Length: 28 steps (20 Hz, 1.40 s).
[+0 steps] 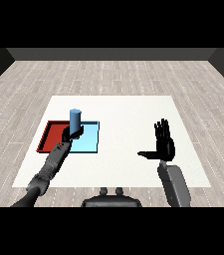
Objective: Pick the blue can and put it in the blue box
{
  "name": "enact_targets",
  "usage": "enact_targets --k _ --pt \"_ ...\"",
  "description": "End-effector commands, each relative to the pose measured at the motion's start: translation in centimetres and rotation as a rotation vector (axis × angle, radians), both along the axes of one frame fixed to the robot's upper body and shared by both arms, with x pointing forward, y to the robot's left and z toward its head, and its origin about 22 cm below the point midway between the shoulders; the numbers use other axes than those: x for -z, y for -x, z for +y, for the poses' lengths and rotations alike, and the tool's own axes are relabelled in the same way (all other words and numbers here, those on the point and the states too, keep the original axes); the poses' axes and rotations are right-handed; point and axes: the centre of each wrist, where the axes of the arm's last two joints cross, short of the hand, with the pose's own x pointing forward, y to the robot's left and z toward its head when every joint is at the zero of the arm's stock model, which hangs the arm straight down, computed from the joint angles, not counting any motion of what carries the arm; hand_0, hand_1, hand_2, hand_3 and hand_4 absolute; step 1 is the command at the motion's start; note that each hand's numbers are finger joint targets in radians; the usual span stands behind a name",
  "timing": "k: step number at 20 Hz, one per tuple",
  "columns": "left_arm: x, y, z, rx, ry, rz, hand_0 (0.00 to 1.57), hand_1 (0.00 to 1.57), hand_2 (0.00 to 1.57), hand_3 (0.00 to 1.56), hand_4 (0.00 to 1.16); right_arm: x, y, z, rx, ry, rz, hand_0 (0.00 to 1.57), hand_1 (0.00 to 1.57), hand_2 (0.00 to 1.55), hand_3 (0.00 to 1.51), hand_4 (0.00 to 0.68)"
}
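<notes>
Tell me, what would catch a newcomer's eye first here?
Probably the blue can, standing upright left of the table's middle with the robot's left hand curled round its lower part. It is over the two trays lying side by side, the red tray on the left and the light blue tray beside it. Over on the right, the right hand is held up open above the white table, holding nothing.
</notes>
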Motion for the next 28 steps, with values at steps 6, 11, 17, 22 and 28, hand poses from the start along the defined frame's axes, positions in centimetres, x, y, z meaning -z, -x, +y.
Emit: enact_targets --k 6,11,17,22,28 --pt "1.0 -1.0 -0.5 -0.067 -0.141 0.245 1.57 1.57 1.50 1.38 0.99 1.2 -3.5 -1.6 0.041 -0.045 0.055 0.00 0.00 0.00 0.00 0.000" --pt "3.1 0.5 -0.5 -0.043 -0.158 0.361 1.44 1.44 1.35 0.99 0.86 3.5 -1.6 -0.5 0.027 -0.044 0.066 0.00 0.00 0.00 0.00 0.000" --pt "5.0 2.3 -0.7 -0.054 -0.055 0.474 1.57 1.57 1.48 0.00 0.70 2.1 -2.2 -1.3 0.016 -0.043 0.057 0.00 0.00 0.00 0.00 0.000" --pt "4.2 1.5 -0.8 -0.026 -0.168 0.509 0.00 0.00 0.00 0.00 0.59 3.0 -2.0 -0.5 0.023 -0.046 0.048 0.00 0.00 0.00 0.00 0.000" --pt "4.9 2.3 -0.2 -0.177 -0.217 0.337 0.00 0.00 0.00 0.00 0.00 3.4 -1.1 -1.0 0.009 -0.074 0.037 0.00 0.00 0.00 0.00 0.000"
